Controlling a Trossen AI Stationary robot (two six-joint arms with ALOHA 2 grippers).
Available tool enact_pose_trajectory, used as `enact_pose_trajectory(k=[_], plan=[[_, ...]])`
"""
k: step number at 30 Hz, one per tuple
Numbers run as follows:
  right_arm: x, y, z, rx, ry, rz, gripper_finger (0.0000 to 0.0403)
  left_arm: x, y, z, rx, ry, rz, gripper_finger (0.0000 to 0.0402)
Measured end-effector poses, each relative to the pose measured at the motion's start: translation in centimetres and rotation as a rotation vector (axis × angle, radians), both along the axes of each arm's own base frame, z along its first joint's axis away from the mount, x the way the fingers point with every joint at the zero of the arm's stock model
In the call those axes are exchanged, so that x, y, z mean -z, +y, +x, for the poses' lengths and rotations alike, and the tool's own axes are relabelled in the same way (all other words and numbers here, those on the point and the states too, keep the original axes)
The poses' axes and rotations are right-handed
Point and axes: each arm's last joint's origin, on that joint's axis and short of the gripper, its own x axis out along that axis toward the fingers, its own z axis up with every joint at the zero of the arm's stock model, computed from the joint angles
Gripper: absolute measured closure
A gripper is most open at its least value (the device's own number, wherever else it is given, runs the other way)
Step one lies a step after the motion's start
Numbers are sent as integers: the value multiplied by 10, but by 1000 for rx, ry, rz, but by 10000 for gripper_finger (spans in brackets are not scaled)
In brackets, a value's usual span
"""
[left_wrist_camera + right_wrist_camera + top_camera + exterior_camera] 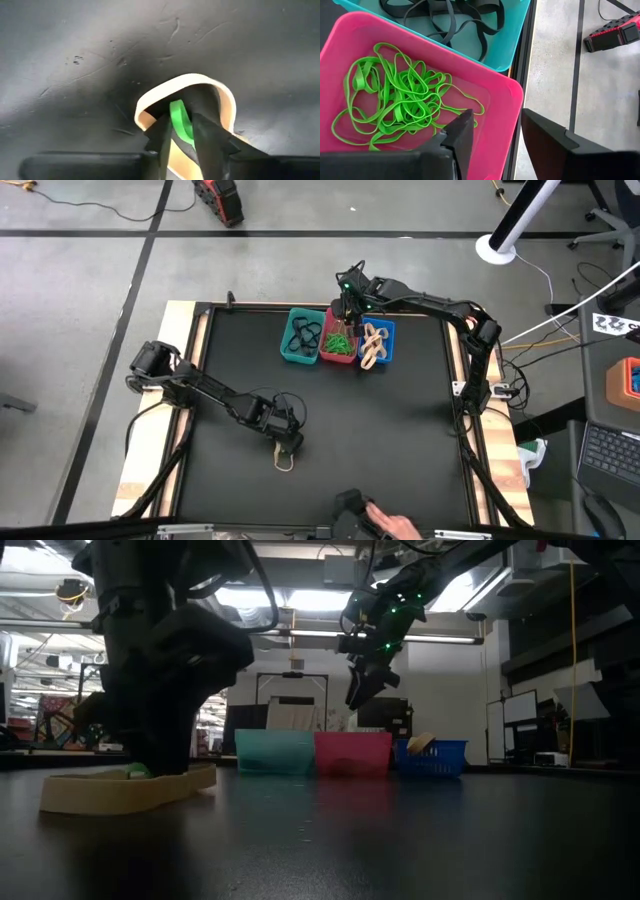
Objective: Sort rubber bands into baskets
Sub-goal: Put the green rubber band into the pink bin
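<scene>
- At the top centre of the high view, three baskets sit side by side: the teal basket (300, 338) with black bands (451, 16), the pink basket (338, 343) with green bands (400, 102), the blue basket (378, 345) with tan ones.
- Above the pink basket hangs the right gripper (492, 137), fingers spread and empty; it can wait there.
- Low and left of centre in the high view, the left gripper (285, 442) is down on the mat, pinching a green band (180, 120) that lies inside a tan band (187, 97).
- To do this step well, lift straight up and slowly, so only the green loop comes away and the tan one stays flat.
- Should the tan band snag, shake it loose before carrying on to the pink basket.
</scene>
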Motion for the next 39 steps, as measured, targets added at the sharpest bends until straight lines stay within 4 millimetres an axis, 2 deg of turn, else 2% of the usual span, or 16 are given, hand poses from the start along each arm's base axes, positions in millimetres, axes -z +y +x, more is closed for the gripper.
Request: enact_pose_trajectory(k=[6,15,20,24,29,34,39], plan=[[-9,3,-4,3,-11,-6,237,-9,1,-3,0,-24,-12,393],[-56,22,-34,35,-45,3,237,-43,2,-6,11,-171,-53,397],[-81,39,-58,100,-82,116,237,-61,11,8,50,-375,9,398],[-98,55,-74,47,-131,246,237,-72,30,25,95,-544,115,397],[-114,78,-87,-56,-170,346,237,-85,65,41,162,-696,288,399],[-122,104,-83,-131,-191,416,237,-93,106,51,232,-773,522,398],[-121,131,-74,-226,-161,438,237,-88,146,61,254,-796,729,397]])
